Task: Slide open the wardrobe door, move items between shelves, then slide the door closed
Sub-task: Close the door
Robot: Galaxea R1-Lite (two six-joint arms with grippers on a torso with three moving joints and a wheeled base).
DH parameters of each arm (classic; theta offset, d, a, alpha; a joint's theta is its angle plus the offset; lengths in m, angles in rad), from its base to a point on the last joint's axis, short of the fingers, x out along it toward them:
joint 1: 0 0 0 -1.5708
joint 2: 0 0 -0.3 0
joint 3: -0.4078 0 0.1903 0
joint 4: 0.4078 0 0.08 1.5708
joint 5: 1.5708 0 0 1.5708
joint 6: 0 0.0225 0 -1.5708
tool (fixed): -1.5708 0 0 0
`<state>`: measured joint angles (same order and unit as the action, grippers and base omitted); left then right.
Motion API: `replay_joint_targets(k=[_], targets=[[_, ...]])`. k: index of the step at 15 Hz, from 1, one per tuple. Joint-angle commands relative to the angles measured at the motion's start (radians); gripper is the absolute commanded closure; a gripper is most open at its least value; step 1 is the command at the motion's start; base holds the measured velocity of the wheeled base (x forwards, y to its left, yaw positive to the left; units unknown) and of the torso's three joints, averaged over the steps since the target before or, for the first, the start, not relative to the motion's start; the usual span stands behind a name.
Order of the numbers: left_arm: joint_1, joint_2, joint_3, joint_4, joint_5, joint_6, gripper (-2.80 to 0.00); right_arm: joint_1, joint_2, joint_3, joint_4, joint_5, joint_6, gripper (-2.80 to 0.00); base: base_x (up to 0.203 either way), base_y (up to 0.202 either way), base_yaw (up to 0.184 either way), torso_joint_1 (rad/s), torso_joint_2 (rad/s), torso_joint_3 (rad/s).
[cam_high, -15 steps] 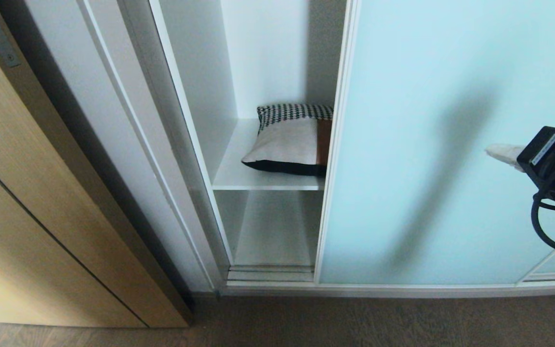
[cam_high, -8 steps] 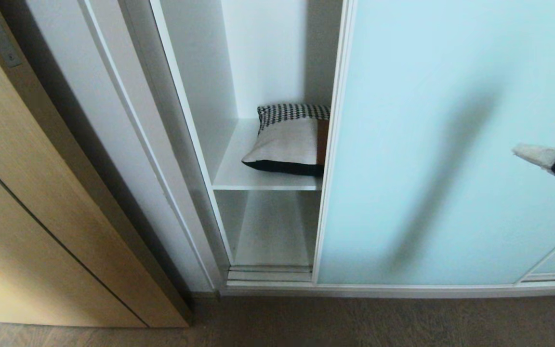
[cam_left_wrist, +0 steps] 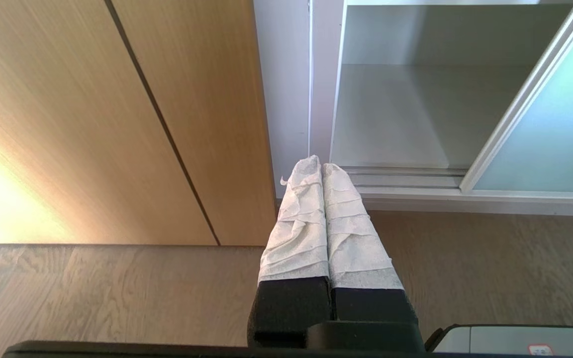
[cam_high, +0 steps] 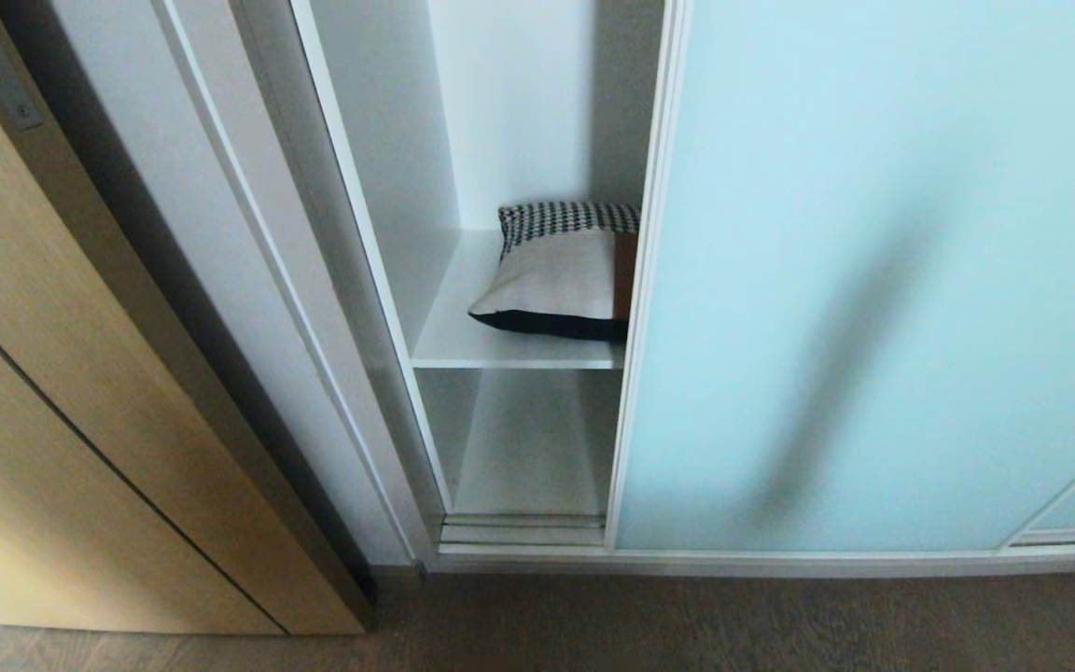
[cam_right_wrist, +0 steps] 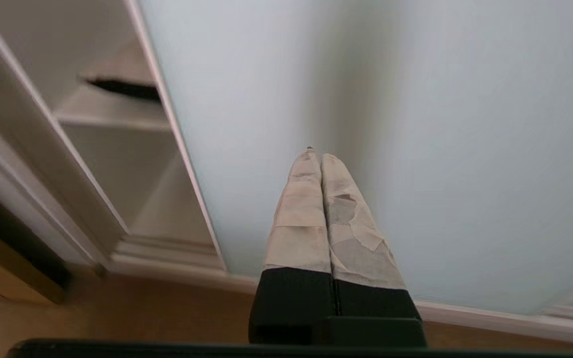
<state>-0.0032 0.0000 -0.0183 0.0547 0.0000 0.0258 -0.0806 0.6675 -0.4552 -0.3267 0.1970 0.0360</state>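
Sitting on the upper shelf (cam_high: pixel 463 350), the patchwork cushion (cam_high: pixel 561 271) is peeking past the sliding wardrobe door (cam_high: pixel 873 280), while the right gripper (cam_right_wrist: pixel 320 155), fingers pressed together and empty, is pointing at the glass right of it, nearer than the left gripper (cam_left_wrist: pixel 321 166), also closed.

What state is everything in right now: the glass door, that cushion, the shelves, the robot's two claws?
sliding wardrobe door: partly open, a gap at its left.
cushion: lying on the upper shelf, part hidden behind the door.
upper shelf: holds the cushion.
lower shelf: bare where visible.
left gripper: shut, empty.
right gripper: shut, empty, facing the glass.
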Motion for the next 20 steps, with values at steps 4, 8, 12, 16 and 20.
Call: replay_joint_targets(k=[4,8,12,16,20], targets=[[0.0,0.002,0.0,-0.001,0.0,0.0,0.0,0.0,-0.395,0.229,0.182,-0.15,0.03,0.0,0.0,0.0,0.0,0.0,0.0,0.0],[0.0,0.002,0.0,0.0,0.0,0.0,0.0,0.088,-0.525,0.254,0.335,-0.158,0.048,0.0,0.0,0.0,0.0,0.0,0.0,0.0],[0.0,0.002,0.0,-0.001,0.0,0.0,0.0,0.086,-0.676,0.428,0.338,-0.192,0.017,0.0,0.0,0.0,0.0,0.0,0.0,0.0],[0.0,0.002,0.0,-0.001,0.0,0.0,0.0,0.085,-0.672,0.457,0.321,-0.227,-0.041,0.0,0.0,0.0,0.0,0.0,0.0,0.0],[0.0,0.002,0.0,-0.001,0.0,0.0,0.0,0.087,-0.671,0.455,0.319,-0.225,-0.001,0.0,0.0,0.0,0.0,0.0,0.0,0.0]])
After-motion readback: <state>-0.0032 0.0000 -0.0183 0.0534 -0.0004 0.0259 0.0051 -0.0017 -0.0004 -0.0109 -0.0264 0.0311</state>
